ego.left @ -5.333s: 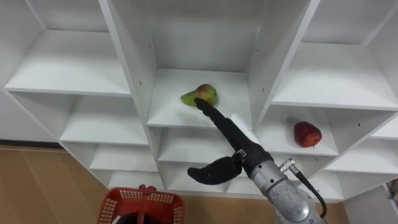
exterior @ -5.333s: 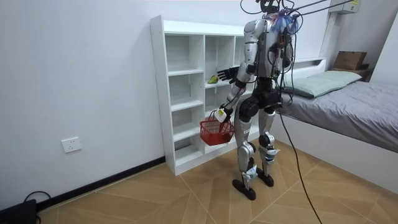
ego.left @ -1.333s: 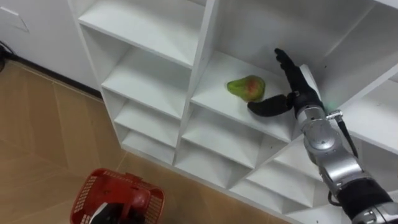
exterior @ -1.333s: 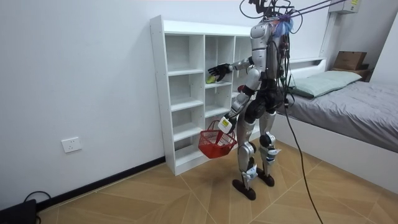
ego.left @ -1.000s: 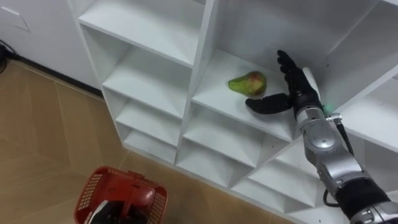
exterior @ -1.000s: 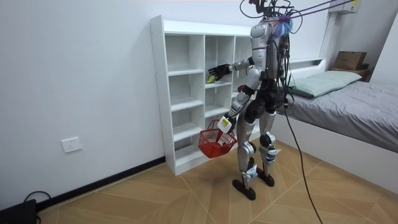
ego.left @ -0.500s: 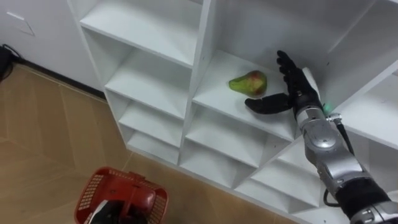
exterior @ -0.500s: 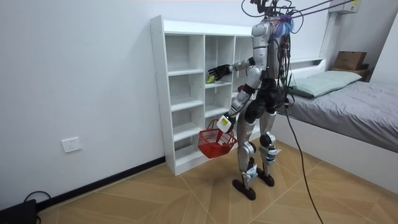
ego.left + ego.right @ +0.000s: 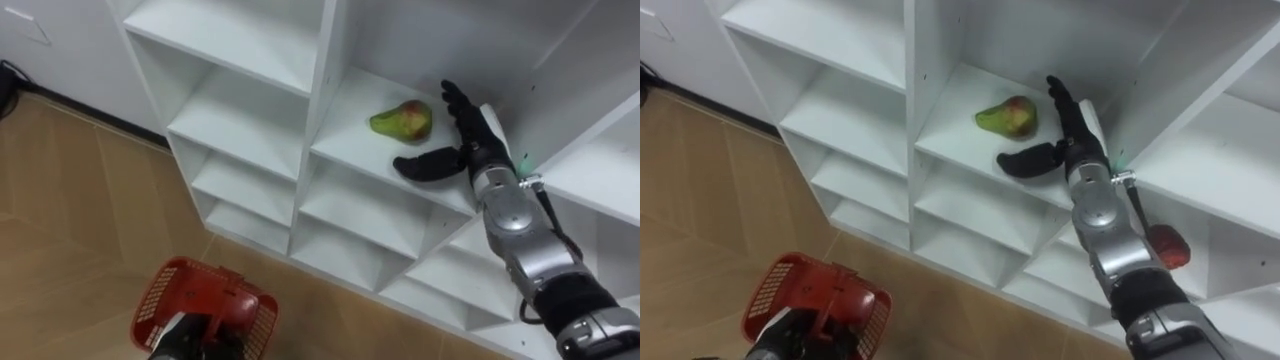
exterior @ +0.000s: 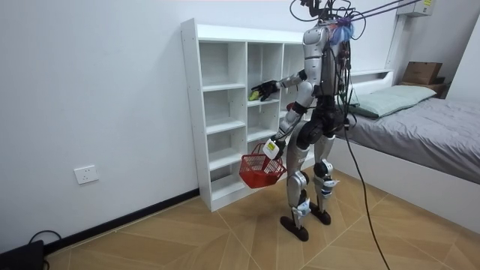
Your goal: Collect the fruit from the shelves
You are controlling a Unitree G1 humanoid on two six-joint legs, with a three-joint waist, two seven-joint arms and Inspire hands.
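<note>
Left eye view: pear [image 9: 403,120] lies on the shelf [image 9: 345,145] just beside the wide-open right hand [image 9: 468,140], left hand [image 9: 188,342] gripping the basket [image 9: 162,295].

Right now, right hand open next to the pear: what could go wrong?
1. The right hand is open beside the pear, not round it; a nudge could roll it away.
2. The red basket hangs from the left hand well below that shelf; an early release would probably miss it.
</note>
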